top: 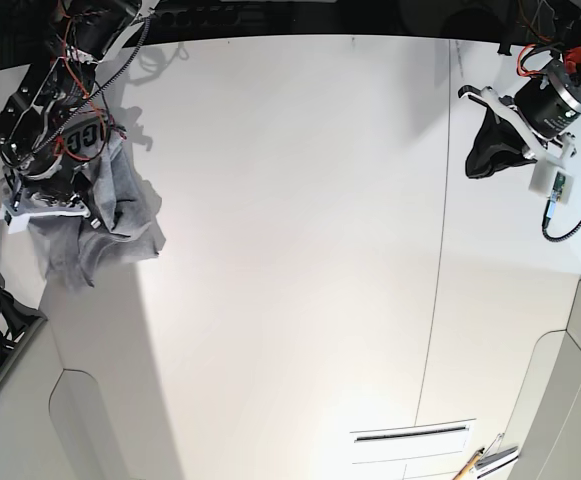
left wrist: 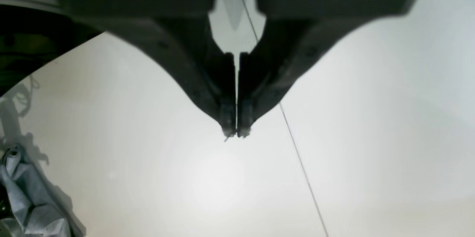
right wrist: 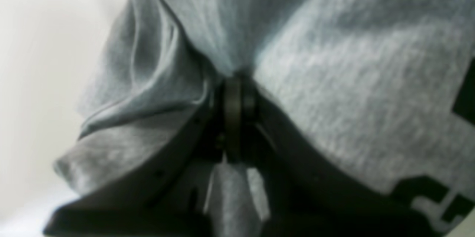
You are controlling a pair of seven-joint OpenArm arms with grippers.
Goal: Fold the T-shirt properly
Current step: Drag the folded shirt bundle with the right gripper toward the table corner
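One T-shirt (top: 120, 225), light heather-grey, lies bunched in a crumpled heap at the far left of the white table (top: 290, 250) in the base view, partly under the right arm. It has no clear long axis in this state; a strip of black block lettering shows on the fabric near the top of the heap, beside the arm. Two grippers are in view. The right gripper (right wrist: 233, 92) has its jaws pressed together on a fold of the T-shirt (right wrist: 334, 81), with grey cloth gathered around the tips and spreading above them, black letter shapes showing at the right edge of that wrist view. The left gripper (left wrist: 236, 132) has its jaws pressed together with only a hairline slit between them and nothing in them, hovering over bare table (left wrist: 371, 155) at the far right of the base view, well apart from the shirt. A thin seam line (top: 440, 250) runs along the tabletop.
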